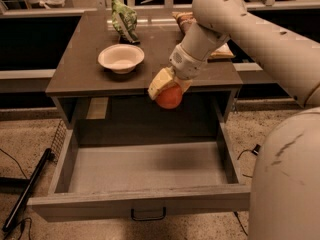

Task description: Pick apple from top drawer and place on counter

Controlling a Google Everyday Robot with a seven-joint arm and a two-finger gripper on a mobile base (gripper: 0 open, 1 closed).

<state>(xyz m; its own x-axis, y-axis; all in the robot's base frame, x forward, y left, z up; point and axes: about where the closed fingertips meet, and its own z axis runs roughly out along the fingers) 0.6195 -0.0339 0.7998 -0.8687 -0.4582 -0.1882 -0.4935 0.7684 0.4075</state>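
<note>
Though round, with no long axis to tell, the apple (170,98) sits clamped in the gripper (167,88) above the open drawer (145,168).

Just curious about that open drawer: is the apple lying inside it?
No, the gripper holds the apple aloft by the front edge of the counter.

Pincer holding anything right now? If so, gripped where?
Yes: the pincer is shut on the apple, gripping its upper half from above, in the air at the counter front edge, over the open top drawer.
</note>
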